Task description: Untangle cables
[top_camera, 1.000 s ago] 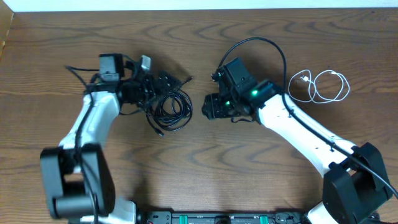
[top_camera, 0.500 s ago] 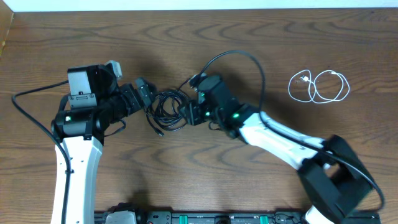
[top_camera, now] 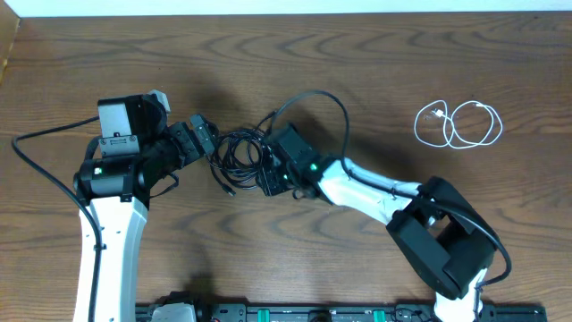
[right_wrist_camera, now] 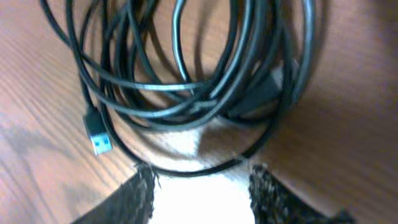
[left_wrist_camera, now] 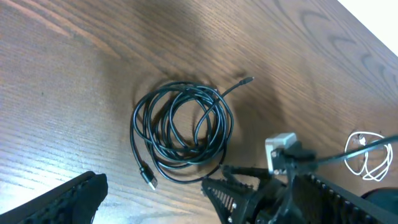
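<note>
At the centre of a wooden table (top_camera: pixel 375 63), a black cable coil (top_camera: pixel 223 156) lies in loose, overlapping loops between two robot arms. To its left, the left gripper (top_camera: pixel 204 139) hangs just beside the coil, fingers spread wide and holding nothing. Its wrist camera takes in the whole coil lying flat on the wood, with a USB plug (left_wrist_camera: pixel 149 178) trailing off the lower left edge and a second small plug end (left_wrist_camera: pixel 247 79) pointing away at the upper right.

Opposite, the right gripper (top_camera: pixel 265 170) sits at the coil's right-hand edge. Its wrist camera looks down on the bundled strands at close range. The two fingers stand apart, and a single black loop crosses the gap at their tips, lying between them rather than pinched. Whether the fingertips touch the cord cannot be told. Several strands cross one another in the bundle, and the USB plug rests on bare wood just outside the loops.

Well apart, near the table's right side, a white cable (top_camera: pixel 450 128) lies by itself in two loops, away from both arms.
</note>
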Motion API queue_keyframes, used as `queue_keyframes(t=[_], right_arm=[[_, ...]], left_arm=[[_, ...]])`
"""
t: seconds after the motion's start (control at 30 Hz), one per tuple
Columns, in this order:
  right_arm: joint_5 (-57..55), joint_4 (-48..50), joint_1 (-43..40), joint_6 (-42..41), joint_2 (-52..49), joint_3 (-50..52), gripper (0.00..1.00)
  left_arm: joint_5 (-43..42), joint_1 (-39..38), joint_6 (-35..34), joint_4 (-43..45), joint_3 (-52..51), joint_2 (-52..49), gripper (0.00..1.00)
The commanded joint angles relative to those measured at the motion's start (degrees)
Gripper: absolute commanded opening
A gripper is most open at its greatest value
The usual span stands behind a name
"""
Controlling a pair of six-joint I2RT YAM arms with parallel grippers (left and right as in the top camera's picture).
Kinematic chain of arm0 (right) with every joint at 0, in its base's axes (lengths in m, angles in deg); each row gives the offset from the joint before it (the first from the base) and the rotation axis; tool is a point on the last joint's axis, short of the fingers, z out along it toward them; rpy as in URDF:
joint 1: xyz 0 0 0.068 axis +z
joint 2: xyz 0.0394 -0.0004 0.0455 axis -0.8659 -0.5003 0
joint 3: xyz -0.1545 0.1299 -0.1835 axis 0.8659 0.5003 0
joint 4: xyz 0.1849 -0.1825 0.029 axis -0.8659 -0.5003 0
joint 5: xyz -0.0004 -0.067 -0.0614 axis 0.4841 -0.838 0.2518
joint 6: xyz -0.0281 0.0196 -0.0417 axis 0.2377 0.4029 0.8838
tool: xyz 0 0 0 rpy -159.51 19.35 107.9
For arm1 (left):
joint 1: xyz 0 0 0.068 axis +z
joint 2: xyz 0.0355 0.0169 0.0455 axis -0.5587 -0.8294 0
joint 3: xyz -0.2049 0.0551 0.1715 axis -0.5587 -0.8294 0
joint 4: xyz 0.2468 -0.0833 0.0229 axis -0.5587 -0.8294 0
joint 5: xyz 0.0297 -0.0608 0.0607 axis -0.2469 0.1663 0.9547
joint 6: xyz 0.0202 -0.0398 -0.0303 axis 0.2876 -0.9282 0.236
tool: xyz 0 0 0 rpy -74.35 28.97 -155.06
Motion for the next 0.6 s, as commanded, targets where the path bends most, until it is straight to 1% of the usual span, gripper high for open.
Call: queue_keyframes(t=[0.0, 0.03, 0.1, 0.23, 0.33, 0.47, 0.53, 0.57], right_arm=[[-5.42, -6.93, -0.02, 2.91, 0.13, -10.86, 0.49], [-6.47, -8.98, -0.02, 2.89, 0.13, -12.98, 0.49], [-6.67, -9.79, -0.02, 2.84, 0.13, -14.6, 0.5], [-7.04, -9.9, 0.04, 2.01, -0.59, -14.43, 0.49], [-10.36, -9.7, 0.04, 1.99, -2.27, -14.34, 0.47], [-12.48, -5.35, 0.04, 2.05, -6.29, -14.34, 0.5], [-12.48, -3.28, -0.13, 2.03, -8.35, -14.34, 0.47], [-12.46, -2.27, -0.2, 2.03, -9.66, -14.34, 0.44]], left_arm=[[0.76, 0.15, -0.48, -0.17, 0.74, 0.07, 0.99], [0.76, 0.15, -0.48, -0.17, 0.74, 0.07, 0.99], [0.76, 0.15, -0.48, -0.2, 0.74, 0.07, 0.99], [0.74, 0.15, -0.48, -0.17, 0.74, 0.07, 0.99], [0.76, 0.15, -0.48, -0.2, 0.74, 0.07, 0.99], [0.74, 0.15, -0.48, -0.2, 0.74, 0.07, 0.99], [0.76, 0.15, -0.48, -0.17, 0.74, 0.07, 0.99], [0.76, 0.15, -0.48, -0.2, 0.74, 0.07, 0.99]])
